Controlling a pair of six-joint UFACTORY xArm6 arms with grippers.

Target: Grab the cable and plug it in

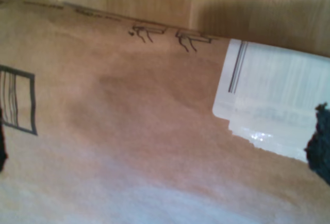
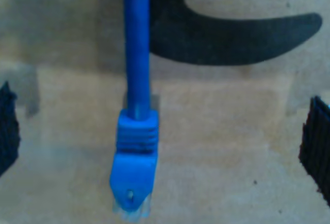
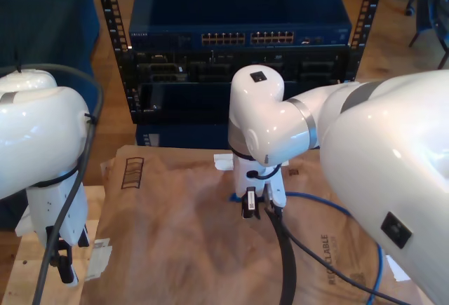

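The blue cable (image 2: 136,44) lies on brown paper, and its clip plug (image 2: 135,167) rests between the two dark fingers (image 2: 315,141) of my second gripper (image 2: 161,134). That gripper is open and its fingers stand well apart from the plug on both sides. In the exterior view my second gripper (image 3: 256,203) hangs low over the paper at the middle, and the cable (image 3: 330,203) trails off toward that view's right. My first gripper (image 1: 160,147) is open over bare paper with nothing between its fingers; it hangs at the exterior view's lower left (image 3: 63,266).
A brown paper sheet (image 3: 175,235) covers the table. A white label (image 1: 268,100) is stuck on it. Behind stands a rack with a blue network switch (image 3: 238,10) and its row of ports (image 3: 252,38). A thick black arm cable (image 3: 286,263) hangs beside my second gripper.
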